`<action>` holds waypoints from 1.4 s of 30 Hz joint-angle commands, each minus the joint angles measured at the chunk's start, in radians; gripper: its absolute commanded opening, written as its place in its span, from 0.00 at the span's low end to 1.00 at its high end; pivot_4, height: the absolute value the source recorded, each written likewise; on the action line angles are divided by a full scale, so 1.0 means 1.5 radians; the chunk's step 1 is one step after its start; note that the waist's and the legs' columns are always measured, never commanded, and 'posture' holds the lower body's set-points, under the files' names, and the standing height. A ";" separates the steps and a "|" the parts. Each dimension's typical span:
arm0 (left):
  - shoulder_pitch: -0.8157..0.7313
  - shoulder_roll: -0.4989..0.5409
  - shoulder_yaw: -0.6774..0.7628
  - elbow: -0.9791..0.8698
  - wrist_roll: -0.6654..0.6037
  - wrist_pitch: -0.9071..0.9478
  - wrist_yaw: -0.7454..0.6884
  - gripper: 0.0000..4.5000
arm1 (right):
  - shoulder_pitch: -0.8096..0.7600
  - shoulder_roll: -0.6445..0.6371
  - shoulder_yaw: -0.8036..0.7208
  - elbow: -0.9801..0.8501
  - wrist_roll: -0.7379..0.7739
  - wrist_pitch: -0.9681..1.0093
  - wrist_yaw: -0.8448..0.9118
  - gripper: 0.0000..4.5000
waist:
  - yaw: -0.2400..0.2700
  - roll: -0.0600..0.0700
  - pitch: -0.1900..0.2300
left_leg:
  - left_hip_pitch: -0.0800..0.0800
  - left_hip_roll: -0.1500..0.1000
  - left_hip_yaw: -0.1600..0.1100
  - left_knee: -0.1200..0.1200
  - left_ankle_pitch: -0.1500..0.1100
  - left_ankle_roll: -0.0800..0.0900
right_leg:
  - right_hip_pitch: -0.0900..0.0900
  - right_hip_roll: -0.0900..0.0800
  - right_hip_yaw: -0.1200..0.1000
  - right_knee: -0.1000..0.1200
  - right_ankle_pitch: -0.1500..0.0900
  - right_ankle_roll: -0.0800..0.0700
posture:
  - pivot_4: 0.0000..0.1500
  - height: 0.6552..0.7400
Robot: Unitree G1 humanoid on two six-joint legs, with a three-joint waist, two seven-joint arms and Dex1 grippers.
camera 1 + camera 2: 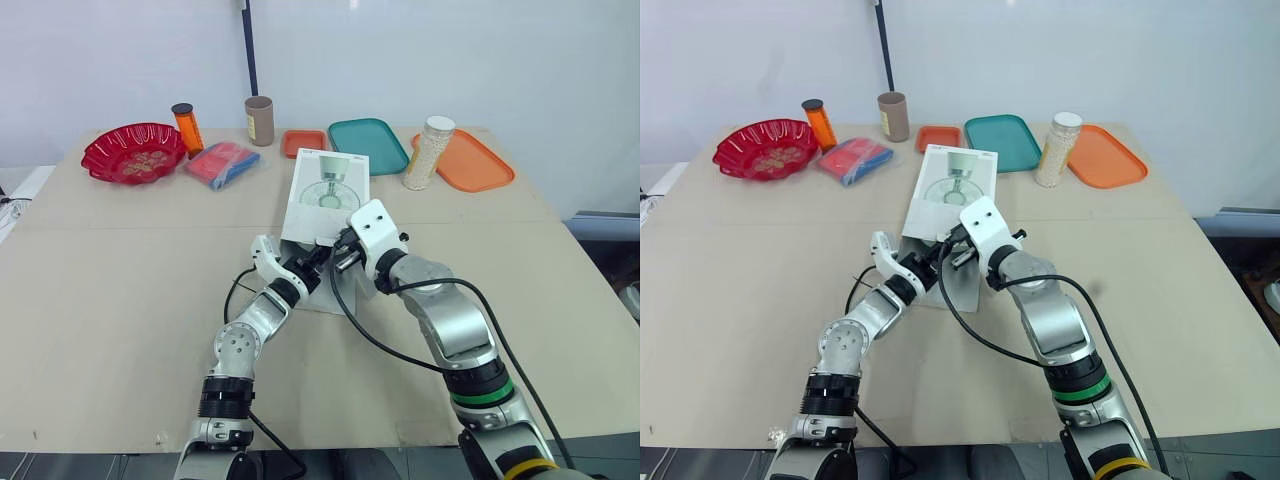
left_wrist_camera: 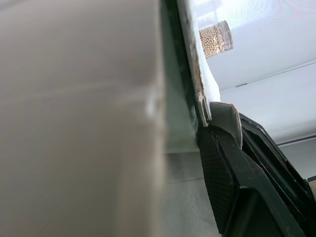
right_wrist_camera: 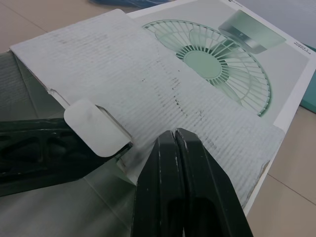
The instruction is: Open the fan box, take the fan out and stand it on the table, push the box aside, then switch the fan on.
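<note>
On the table (image 1: 120,300), the box (image 1: 330,190) lies flat, its near flap (image 3: 148,84) loose: the opening step is in hand. The right gripper (image 3: 174,133), clenched, works at the flap. The left gripper (image 1: 316,262) meets it there, closed on the cardboard edge. Next, likely, the flap must swing clear to reach the fan, hidden inside. Behind the box, a bowl (image 1: 100,160) sits empty and a jar (image 1: 428,152) holds pale beads.

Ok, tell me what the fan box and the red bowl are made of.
Fan box: corrugated cardboard, matte white with a printed face; fine ribs show through its flap. Red bowl: probably moulded plastic, glossy, with bright highlights on its patterned wall.
</note>
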 commanded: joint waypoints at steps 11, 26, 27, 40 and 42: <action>0.116 -0.038 -0.015 -0.138 -0.064 0.095 0.105 0.28 | -0.009 0.004 0.013 0.008 -0.005 0.059 -0.003 0.00 | -0.001 -0.001 0.001 | 0.000 0.000 0.000 -0.001 0.000 0.000 | -0.001 0.000 0.000 0.000 0.000 0.000 | 1.00 1.00; 0.159 0.016 -0.024 -0.212 -0.135 0.144 0.172 0.28 | -0.035 0.019 0.002 0.011 -0.006 0.095 -0.023 0.00 | -0.001 -0.001 0.001 | 0.000 0.000 0.000 -0.001 0.000 0.000 | -0.001 0.000 0.000 0.000 0.000 0.000 | 1.00 1.00; 0.161 0.021 -0.021 -0.213 -0.141 0.141 0.178 0.28 | -0.037 0.021 0.002 0.012 -0.005 0.095 -0.024 0.00 | -0.001 -0.001 0.001 | 0.000 0.000 0.000 -0.001 0.000 0.000 | -0.001 0.000 0.000 0.000 0.000 0.000 | 1.00 1.00; 0.183 0.067 -0.019 -0.246 -0.180 0.134 0.210 0.28 | -0.072 0.037 -0.016 0.036 0.010 0.104 -0.020 0.00 | -0.002 -0.001 0.000 | 0.000 0.001 0.000 -0.001 0.000 0.000 | -0.001 0.000 0.000 0.000 0.000 -0.001 | 1.00 1.00; 0.183 0.070 -0.020 -0.247 -0.181 0.132 0.211 0.28 | -0.075 0.038 -0.017 0.044 0.011 0.102 -0.021 0.00 | -0.002 -0.001 0.000 | 0.000 0.001 0.000 -0.001 0.000 0.000 | -0.001 0.000 0.001 0.000 0.000 -0.001 | 1.00 1.00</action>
